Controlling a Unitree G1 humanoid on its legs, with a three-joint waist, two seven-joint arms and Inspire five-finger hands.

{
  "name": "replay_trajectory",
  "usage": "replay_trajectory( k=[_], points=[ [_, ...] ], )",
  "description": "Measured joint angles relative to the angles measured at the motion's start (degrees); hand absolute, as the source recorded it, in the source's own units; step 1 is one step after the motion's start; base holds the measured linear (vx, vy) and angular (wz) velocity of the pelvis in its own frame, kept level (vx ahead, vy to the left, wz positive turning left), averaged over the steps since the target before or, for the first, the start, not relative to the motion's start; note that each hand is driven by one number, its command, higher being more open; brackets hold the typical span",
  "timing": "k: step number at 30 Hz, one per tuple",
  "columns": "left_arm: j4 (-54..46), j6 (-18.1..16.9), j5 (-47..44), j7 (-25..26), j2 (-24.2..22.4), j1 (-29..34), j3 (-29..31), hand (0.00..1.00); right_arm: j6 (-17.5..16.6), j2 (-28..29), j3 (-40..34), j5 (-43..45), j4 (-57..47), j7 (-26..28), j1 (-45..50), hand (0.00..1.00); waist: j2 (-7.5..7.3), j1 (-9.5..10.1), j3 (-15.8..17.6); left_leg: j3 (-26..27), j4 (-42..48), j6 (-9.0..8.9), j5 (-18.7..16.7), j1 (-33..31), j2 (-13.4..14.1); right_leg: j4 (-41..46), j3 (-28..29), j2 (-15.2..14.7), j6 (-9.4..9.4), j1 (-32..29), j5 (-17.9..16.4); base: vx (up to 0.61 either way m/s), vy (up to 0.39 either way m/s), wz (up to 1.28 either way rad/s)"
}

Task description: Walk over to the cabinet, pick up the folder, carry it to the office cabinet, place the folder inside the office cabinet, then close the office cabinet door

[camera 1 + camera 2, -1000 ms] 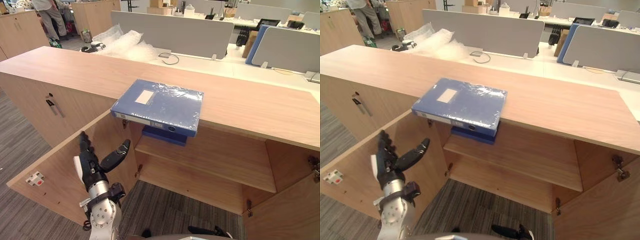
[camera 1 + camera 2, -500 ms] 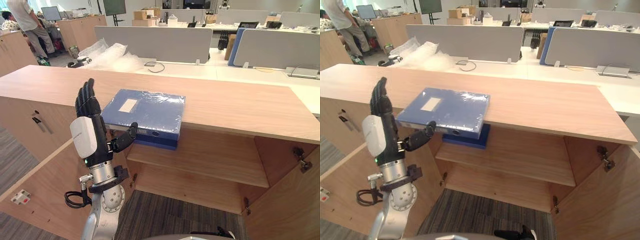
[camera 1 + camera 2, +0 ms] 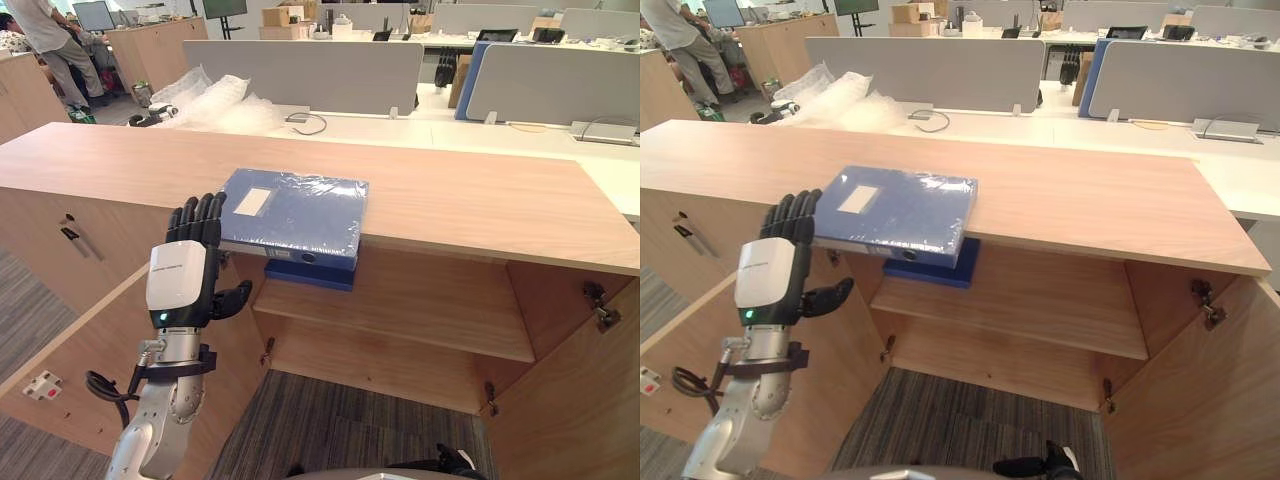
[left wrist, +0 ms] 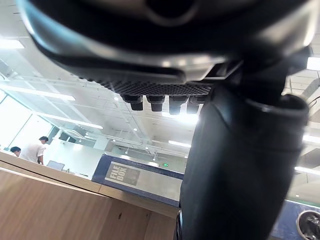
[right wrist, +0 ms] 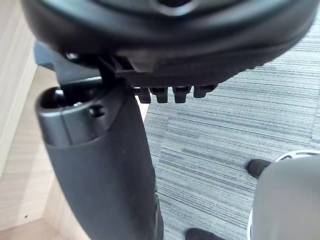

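L hand point(image 3: 181, 284) moved higher; fingers point(image 3: 205, 218) straight, close together, tips at left edge of folder point(image 3: 292, 208) on cabinet point(image 3: 480, 200) top.

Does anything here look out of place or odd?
The folder hangs over the front edge of the cabinet top, above the open shelf, instead of lying fully on it. The left hand, open, is beside its corner.
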Motion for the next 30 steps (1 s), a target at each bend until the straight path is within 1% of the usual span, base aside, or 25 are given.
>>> replay_trajectory(
  k=[2,5,7,9,10,12,14,16,20,22,26,29,30],
  points=[
    [0.0,0.0,0.0,-0.1,0.1,0.0,0.9,1.0,0.0,-0.2,0.0,0.0,0.0,0.1,0.0,1.0,0.09,0.02,0.1,-0.1,0.0,-0.05,0.0,-0.1,-0.1,-0.3,0.0,0.0,0.03,0.1,-0.2,-0.06,0.016,0.02],
    [0.0,0.0,-0.1,-0.2,0.4,0.0,2.0,1.0,0.0,-0.3,0.0,0.0,0.1,0.2,0.1,1.0,-0.22,0.11,0.3,-0.2,0.0,-0.1,0.1,-0.1,-0.2,-0.3,-0.1,0.0,0.24,0.1,-0.4,-0.01,0.006,0.01],
    [0.0,-0.1,-0.1,-0.3,1.7,0.0,2.0,1.0,0.1,-0.2,0.0,0.0,0.1,0.3,0.1,1.0,-0.99,0.25,0.8,-0.2,0.0,-0.05,0.2,-0.1,-0.4,-0.2,0.0,-0.2,0.42,0.1,-0.5,0.0,0.0,0.0],
    [0.0,-0.1,-0.1,-0.3,2.2,0.0,2.0,1.0,0.1,-0.1,0.1,0.0,0.1,0.3,0.0,1.0,-1.33,0.27,1.0,-0.2,0.0,-0.09,0.2,-0.1,-0.4,-0.2,0.0,-0.3,0.46,0.1,-0.5,0.0,0.0,0.0],
    [0.1,-0.1,-0.1,-0.4,2.4,-0.1,2.0,1.0,0.1,0.0,0.2,0.0,0.1,0.3,0.0,1.0,-1.72,0.27,1.3,-0.2,0.0,-0.15,0.1,-0.1,-0.5,-0.1,0.1,-0.4,0.52,0.1,-0.4,0.0,0.0,0.0],
    [0.3,-0.1,-0.1,-0.5,2.4,-0.2,2.0,1.0,0.1,0.0,0.3,-0.1,0.2,0.3,0.0,1.0,-1.83,0.25,1.3,-0.2,0.0,-0.23,0.0,-0.1,-0.5,0.0,0.3,-0.4,0.74,0.0,-0.3,0.0,0.0,0.0],
    [0.6,-0.1,0.0,-0.5,2.9,-0.5,2.0,1.0,0.1,-0.1,0.6,-0.5,0.2,0.3,-0.1,1.0,-1.73,0.17,1.4,-0.2,0.0,-0.27,0.0,-0.1,-0.4,0.0,0.4,-0.4,0.74,0.0,-0.3,0.0,0.0,0.0],
    [1.2,-0.1,0.0,-0.5,3.7,-1.8,1.7,1.0,0.1,-0.4,1.2,-2.3,0.1,0.3,-0.5,1.0,-1.13,0.13,1.8,-0.2,0.0,-0.28,0.0,0.1,-0.2,0.2,0.4,-0.2,0.69,0.1,-0.2,0.0,0.0,0.0],
    [1.6,-0.1,0.0,-0.5,4.1,-3.6,1.4,1.0,-0.2,-1.2,2.5,-2.9,0.1,0.5,-0.8,1.0,-0.15,-0.14,2.2,-0.1,0.0,-0.29,0.0,0.2,0.3,0.4,0.6,0.3,0.42,0.0,-0.1,-0.05,0.008,-0.02],
    [2.5,-0.2,0.0,-0.5,4.1,-4.6,1.1,1.0,-0.2,-1.3,2.6,-3.0,0.1,0.5,-0.8,1.0,0.01,-0.15,2.2,-0.1,0.0,-0.3,0.0,0.2,0.4,0.4,0.6,0.4,0.33,0.0,0.0,-0.04,0.006,-0.01],
    [4.7,0.0,0.0,-0.5,4.2,-6.5,0.5,1.0,-0.2,-1.7,3.0,-3.5,0.2,0.6,-0.7,1.0,0.16,-0.89,2.3,-0.1,0.0,-0.7,-0.3,0.2,0.7,0.4,0.8,0.6,0.25,0.0,0.0,-0.02,0.003,-0.01],
    [6.5,0.1,0.0,-0.5,4.3,-8.4,0.1,1.0,-0.2,-2.3,5.0,-4.6,0.3,0.6,-0.5,1.0,0.16,-1.33,2.3,0.0,0.0,-0.84,-0.3,0.2,0.7,0.4,1.1,0.6,0.25,-0.2,0.0,-0.02,0.016,-0.04],
    [7.7,0.2,0.0,-0.5,4.6,-9.9,-0.5,1.0,-0.2,-2.4,5.0,-4.6,0.7,0.6,-0.5,1.0,0.15,-1.37,2.3,0.1,0.0,-0.85,-0.3,0.2,0.7,0.4,1.3,0.6,0.25,-0.2,0.0,-0.01,0.011,-0.04]
  ],
)
